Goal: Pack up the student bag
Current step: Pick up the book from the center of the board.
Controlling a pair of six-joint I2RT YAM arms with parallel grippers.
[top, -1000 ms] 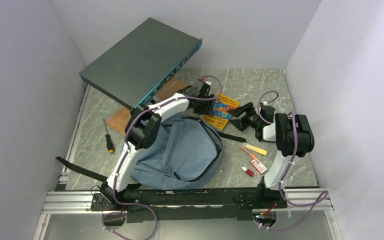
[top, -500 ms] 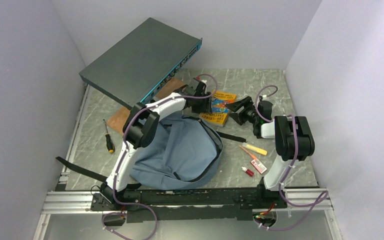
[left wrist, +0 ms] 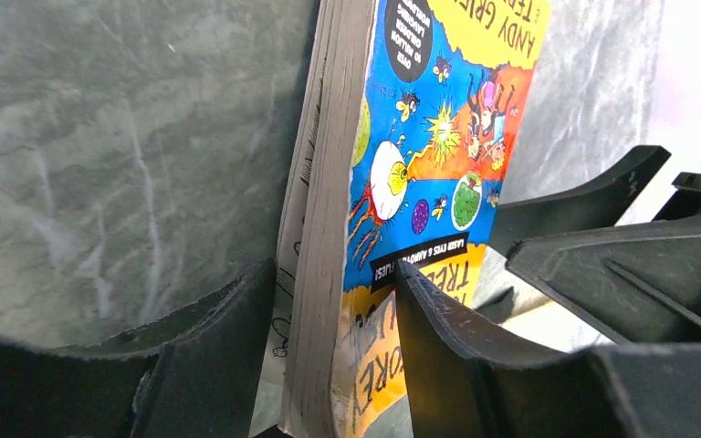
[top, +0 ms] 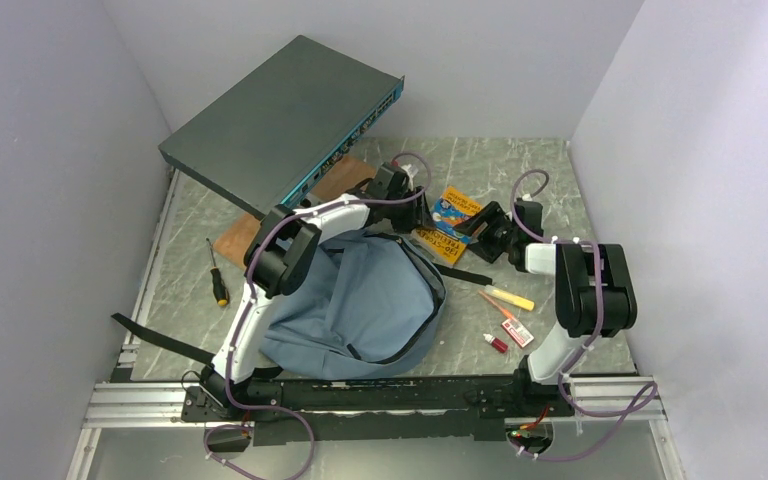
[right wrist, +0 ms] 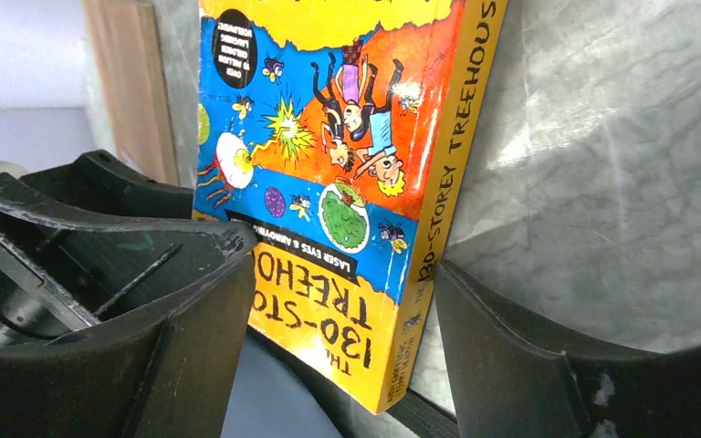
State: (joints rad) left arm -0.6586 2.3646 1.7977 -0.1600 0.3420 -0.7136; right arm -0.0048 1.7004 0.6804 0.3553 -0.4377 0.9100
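Plainly, the book (right wrist: pixel 329 164) reads "130-STOREY TREEHOUSE" on its spine. The left gripper (left wrist: pixel 333 274) is part open around its edge, and the right gripper (right wrist: pixel 342 260) stands apart astride it. The blue-grey bag (top: pixel 360 300) lies just nearer, centre-left.

Soft, even overhead light — wrist views blur up close.

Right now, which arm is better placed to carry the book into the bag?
Probably left. The left pincer straddles the book's edge, part open, close to the bag; the right pincer is open, also straddling the book.
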